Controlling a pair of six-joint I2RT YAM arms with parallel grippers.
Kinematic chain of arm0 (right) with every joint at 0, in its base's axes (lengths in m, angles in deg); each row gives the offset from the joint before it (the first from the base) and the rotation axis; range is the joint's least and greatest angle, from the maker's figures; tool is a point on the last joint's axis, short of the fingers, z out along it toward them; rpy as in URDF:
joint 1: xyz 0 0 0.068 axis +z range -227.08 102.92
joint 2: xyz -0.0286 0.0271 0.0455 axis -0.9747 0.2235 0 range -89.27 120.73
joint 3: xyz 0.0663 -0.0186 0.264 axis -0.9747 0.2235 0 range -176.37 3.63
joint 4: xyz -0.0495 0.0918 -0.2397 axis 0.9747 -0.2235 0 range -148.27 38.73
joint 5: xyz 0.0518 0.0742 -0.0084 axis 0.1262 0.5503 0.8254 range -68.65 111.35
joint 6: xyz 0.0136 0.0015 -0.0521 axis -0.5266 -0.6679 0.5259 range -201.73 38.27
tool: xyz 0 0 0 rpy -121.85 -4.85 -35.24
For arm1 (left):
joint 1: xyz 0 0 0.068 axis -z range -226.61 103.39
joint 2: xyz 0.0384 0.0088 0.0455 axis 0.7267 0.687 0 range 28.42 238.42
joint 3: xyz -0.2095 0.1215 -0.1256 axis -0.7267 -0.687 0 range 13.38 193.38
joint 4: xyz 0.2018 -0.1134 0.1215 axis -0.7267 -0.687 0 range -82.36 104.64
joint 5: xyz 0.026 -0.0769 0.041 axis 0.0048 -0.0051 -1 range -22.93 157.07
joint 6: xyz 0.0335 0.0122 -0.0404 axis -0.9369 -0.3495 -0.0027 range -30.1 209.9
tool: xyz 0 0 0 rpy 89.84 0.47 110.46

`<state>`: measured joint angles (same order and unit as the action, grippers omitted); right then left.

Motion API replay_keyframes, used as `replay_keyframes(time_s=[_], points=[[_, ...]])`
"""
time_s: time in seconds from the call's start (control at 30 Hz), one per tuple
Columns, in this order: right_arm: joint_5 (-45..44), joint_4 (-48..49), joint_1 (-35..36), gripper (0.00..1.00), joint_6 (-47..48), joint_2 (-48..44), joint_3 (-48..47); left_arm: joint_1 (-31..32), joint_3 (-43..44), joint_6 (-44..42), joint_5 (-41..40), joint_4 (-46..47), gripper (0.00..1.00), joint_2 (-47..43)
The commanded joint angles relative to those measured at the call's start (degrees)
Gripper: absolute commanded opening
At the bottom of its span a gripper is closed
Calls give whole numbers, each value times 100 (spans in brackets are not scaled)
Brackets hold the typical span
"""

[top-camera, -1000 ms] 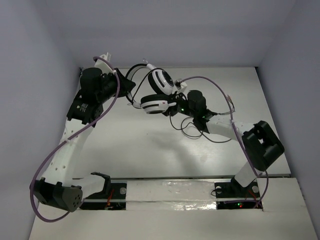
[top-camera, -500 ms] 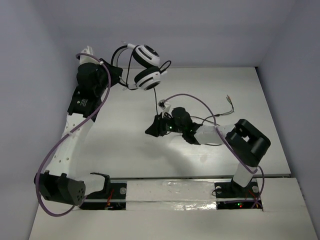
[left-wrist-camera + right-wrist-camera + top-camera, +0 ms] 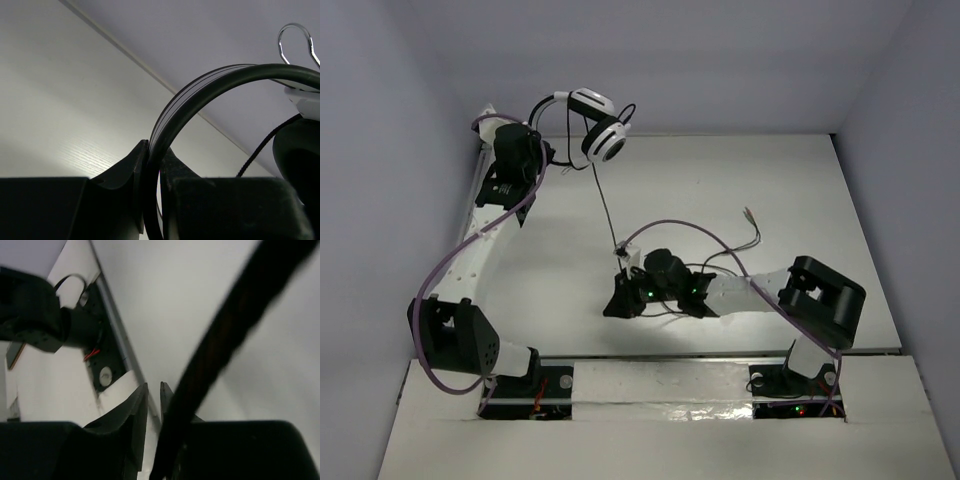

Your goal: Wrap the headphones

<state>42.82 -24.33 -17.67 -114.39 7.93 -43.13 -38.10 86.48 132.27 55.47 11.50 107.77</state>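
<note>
The white headphones point(image 3: 600, 132) hang in the air at the far left, above the table's back edge. My left gripper point(image 3: 542, 150) is shut on their headband point(image 3: 210, 82), which runs between the two fingers point(image 3: 154, 147); a dark earcup point(image 3: 300, 155) shows at the right. The thin black cable point(image 3: 605, 205) stretches taut from the lower earcup down to my right gripper point(image 3: 618, 300), low over the table's middle. In the right wrist view the blurred cable point(image 3: 225, 320) crosses in front of the right finger. The right jaws point(image 3: 153, 387) stand a narrow slit apart, and only table shows between the tips.
The cable's loose end with its plug point(image 3: 748, 212) lies on the table right of centre, and more thin cable loops beside the right forearm point(image 3: 725, 285). Purple robot cables point(image 3: 690, 225) arch over both arms. Walls close in at the back and left. The left arm's base plate point(image 3: 102, 375) lies ahead of the right gripper.
The left gripper carried the headphones left and toward the back wall. The right gripper swung from beside the earcups to the table's near middle, its jaws narrowed, and the cable drew taut.
</note>
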Motion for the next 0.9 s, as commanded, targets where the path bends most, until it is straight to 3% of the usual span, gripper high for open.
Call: replay_keyframes(time_s=[0.0, 0.27, 0.37, 0.43, 0.53, 0.57, 0.6, 0.77, 0.87], points=[[444, -390, 517, 23, 173, -255, -306, -25, 205, 307, -431, 841, 0, -184], [1341, -250, 1063, 26, -100, -588, -421, 28, 222, 61, -1248, 780, 0, 335], [1517, -723, 1133, 29, -21, -1045, -500, 80, 248, -290, -1661, 771, 0, 414], [1413, -1575, 1186, 29, 154, -1423, -658, 133, 275, -571, -2020, 683, 0, 502], [912, -2971, 1186, 19, 681, -1835, -1193, 448, 205, -887, -2451, 604, 0, 537], [511, -3332, 1186, 7, 926, -1898, -1404, 554, 109, -949, -2592, 586, 0, 537], [211, -3849, 1186, 2, 981, -1968, -1789, 659, 38, -1002, -2707, 569, 0, 520], [-1869, -5057, 1037, 0, 1568, -2294, -2968, 1283, -505, -1196, -3155, 349, 0, 239], [-2610, -5444, 598, 0, 1937, -2242, -3574, 1653, -893, -1301, -3200, 322, 0, -51]])
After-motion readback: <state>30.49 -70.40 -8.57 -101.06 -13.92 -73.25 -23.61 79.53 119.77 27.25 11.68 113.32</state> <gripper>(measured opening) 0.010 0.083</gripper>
